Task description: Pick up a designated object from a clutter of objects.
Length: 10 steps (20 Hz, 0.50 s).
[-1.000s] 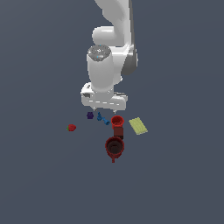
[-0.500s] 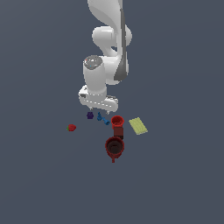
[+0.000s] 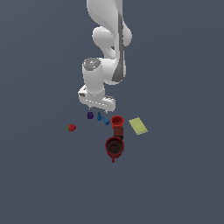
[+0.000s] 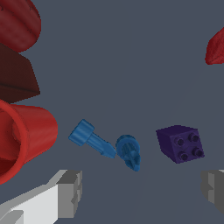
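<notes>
Below the spread end effector (image 4: 140, 190), wrist view alone resolves blue peg (image 4: 91, 139), stubby blue bit (image 4: 129, 151), studded purple block (image 4: 180, 143). No writing readable.
</notes>
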{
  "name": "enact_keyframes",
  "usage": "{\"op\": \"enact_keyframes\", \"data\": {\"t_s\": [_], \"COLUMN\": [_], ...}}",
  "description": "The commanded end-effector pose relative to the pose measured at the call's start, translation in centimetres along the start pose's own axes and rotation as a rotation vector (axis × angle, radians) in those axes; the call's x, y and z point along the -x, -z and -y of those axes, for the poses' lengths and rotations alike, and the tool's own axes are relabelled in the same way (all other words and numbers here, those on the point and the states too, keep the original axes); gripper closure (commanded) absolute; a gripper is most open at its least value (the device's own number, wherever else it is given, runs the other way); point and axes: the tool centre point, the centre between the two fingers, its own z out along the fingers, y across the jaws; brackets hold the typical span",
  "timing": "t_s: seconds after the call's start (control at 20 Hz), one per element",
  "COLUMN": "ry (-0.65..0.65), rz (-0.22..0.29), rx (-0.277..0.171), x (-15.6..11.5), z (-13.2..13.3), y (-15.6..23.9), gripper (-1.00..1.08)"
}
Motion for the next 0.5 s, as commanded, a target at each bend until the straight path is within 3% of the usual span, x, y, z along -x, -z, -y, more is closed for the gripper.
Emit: {"op": "enact_keyframes", "data": {"t_s": [0.0,0.45], "ry": [0.000,-0.001], "rz": [0.000,0.000], "rx": [0.000,0.001], "x": [0.0,0.1], "z": [0.0,-0.1], "y": [0.0,-1.8], "gripper": [-0.92,-0.92]}}
